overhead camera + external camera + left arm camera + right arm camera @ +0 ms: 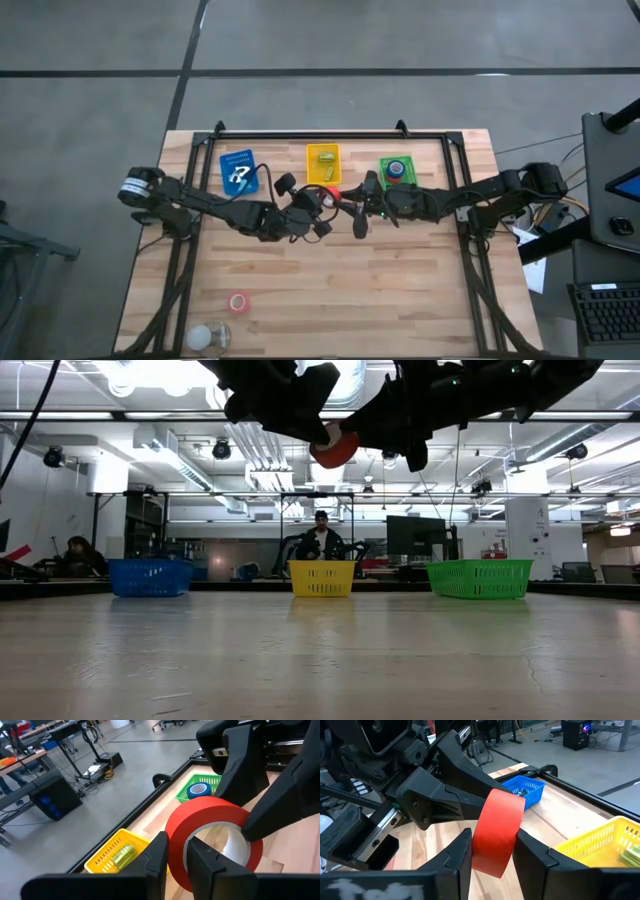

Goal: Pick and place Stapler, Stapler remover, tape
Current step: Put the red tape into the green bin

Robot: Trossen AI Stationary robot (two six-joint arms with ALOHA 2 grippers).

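**Clerk:** Above the middle of the pale wooden tabletop (330, 290), well off its surface: one red roll of tape (212, 837), held between both arms. Left gripper (175, 857): fingers closed on the wall of the roll, one inside the ring, one outside. Right gripper (492, 845): fingers set either side of the roll's flat faces, close against it; firm contact cannot be told.

**Checker:** Step in hand?

**Clerk:** By my reading, a hand-over from left to right. Done well, the right closes fully on the faces before the left lets go, and the left draws its inner finger straight out of the ring without dragging the roll askew.

**Checker:** Destination?

**Clerk:** Three small plastic baskets along the far edge: blue basket (238, 170), yellow basket (323, 162), green basket (397, 171). The green one already holds a blue roll of tape (201, 790), so it is the likely bin, on the right arm's side.

**Checker:** Risk?

**Clerk:** Early release; the roll falls and wheels away across the tabletop.
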